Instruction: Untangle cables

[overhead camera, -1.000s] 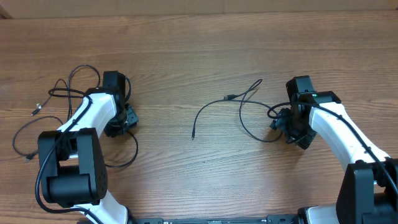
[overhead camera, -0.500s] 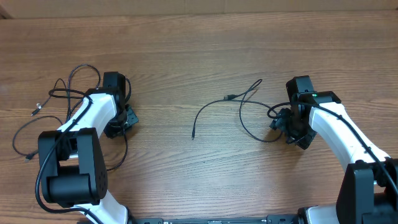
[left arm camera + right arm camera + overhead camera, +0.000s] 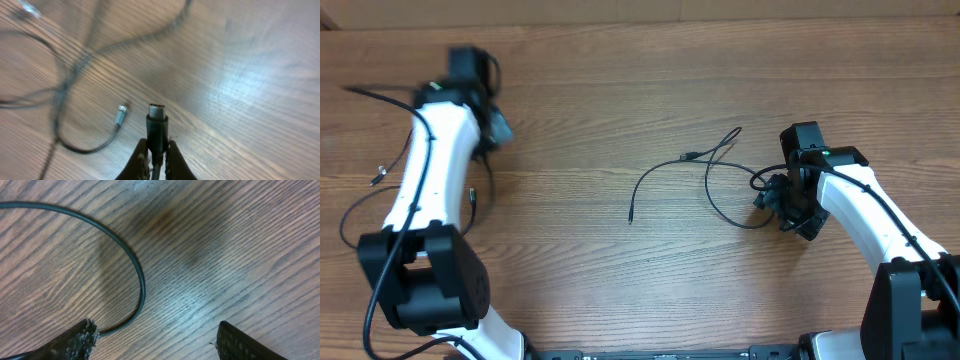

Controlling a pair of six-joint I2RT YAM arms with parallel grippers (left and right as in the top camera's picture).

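While the left gripper point(image 3: 156, 150) pinches one plug point(image 3: 156, 114), pulling may tighten the tangle point(image 3: 65, 86) at the table's point(image 3: 620, 280) left edge; right gripper point(image 3: 157, 339) stands wide.

No lettering, label, brand mark, number or sign can be read in any view; the black cables point(image 3: 688, 157) and the wooden tabletop point(image 3: 620, 90) carry none.

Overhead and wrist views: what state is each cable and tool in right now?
Held cable: plug end pinched, raised above the table.
Left tool: shut on that plug end.
Loose plug: lying free on the table.
Left cables: crossing one another, tangled.
Middle cable: loose on the table, unheld.
Right tool: open, empty, low over a cable bend.
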